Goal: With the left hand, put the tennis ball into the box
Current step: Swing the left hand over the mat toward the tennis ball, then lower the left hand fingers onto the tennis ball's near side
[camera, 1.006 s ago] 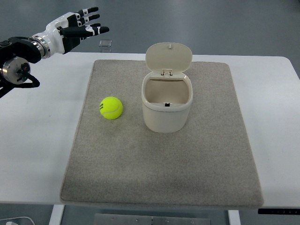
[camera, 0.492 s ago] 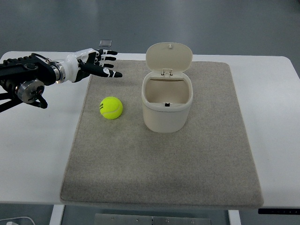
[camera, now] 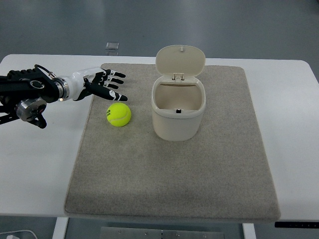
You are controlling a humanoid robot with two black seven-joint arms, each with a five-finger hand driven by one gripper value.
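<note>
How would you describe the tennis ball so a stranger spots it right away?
Find the grey mat on the white table. Left of the open-lidded cream box lies the ball, the only round, bright yellow-green thing there.

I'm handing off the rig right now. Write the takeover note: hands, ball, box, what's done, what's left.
Left hand: open, fingers spread, holding nothing, just up-left of the tennis ball, not touching it.
Right hand: not in view.
Tennis ball: on the grey mat, left of the box, apart from it.
Box: upright on the mat, lid open and tipped back, nothing visible inside.
Done: left hand brought near the ball.
Left: grasp the ball, lift it, carry it over the opening, release.
</note>
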